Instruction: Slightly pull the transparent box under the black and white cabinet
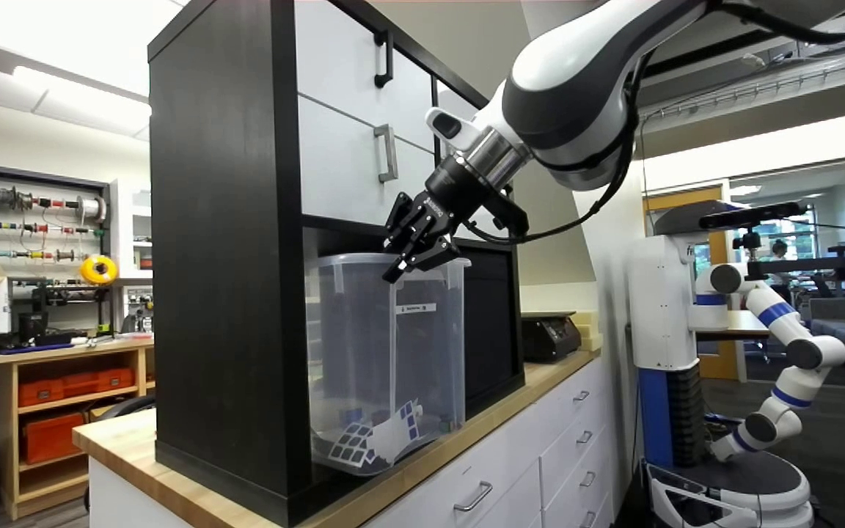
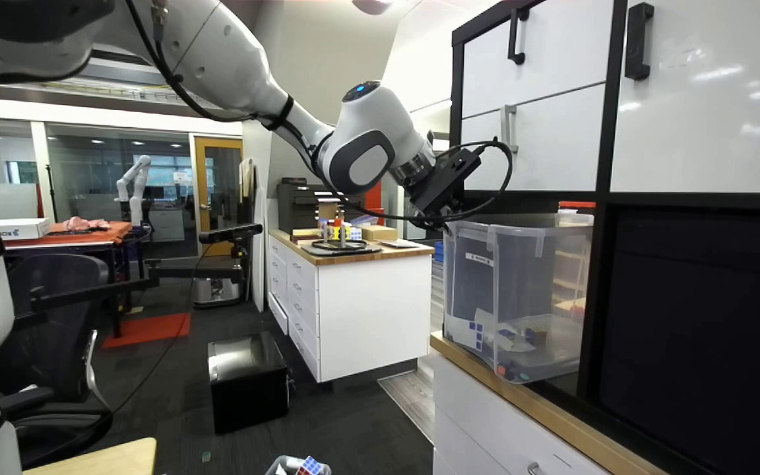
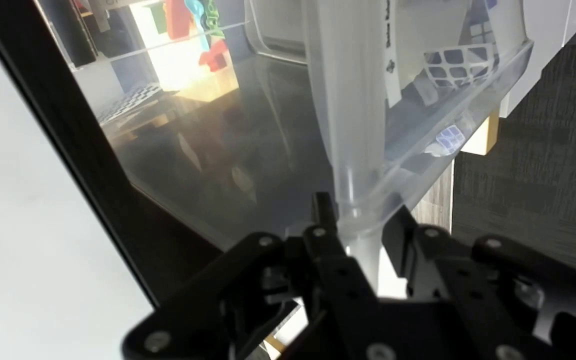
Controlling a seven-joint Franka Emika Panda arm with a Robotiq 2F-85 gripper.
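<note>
The transparent box [image 1: 430, 352] stands in the lower open compartment of the black and white cabinet [image 1: 217, 257]. Small blue-and-white items lie in its bottom. In an exterior view the box [image 2: 525, 277] juts a little out of the cabinet [image 2: 538, 148] over the wooden ledge. My gripper [image 1: 395, 253] is at the box's top front edge, pointing down at a slant. In the wrist view my gripper [image 3: 360, 217] is at the box, its fingers on either side of the clear rim [image 3: 355, 150]. One finger is on the inner side, one outside. Whether either finger touches the rim I cannot tell.
White drawer fronts with a grey handle [image 1: 386, 154] are just above the box. The wooden counter [image 1: 540, 381] runs along the cabinet's foot. A dark panel [image 2: 696, 316] is beside the box. A black device [image 1: 551, 336] stands farther along. A cable [image 2: 502, 198] loops from the wrist.
</note>
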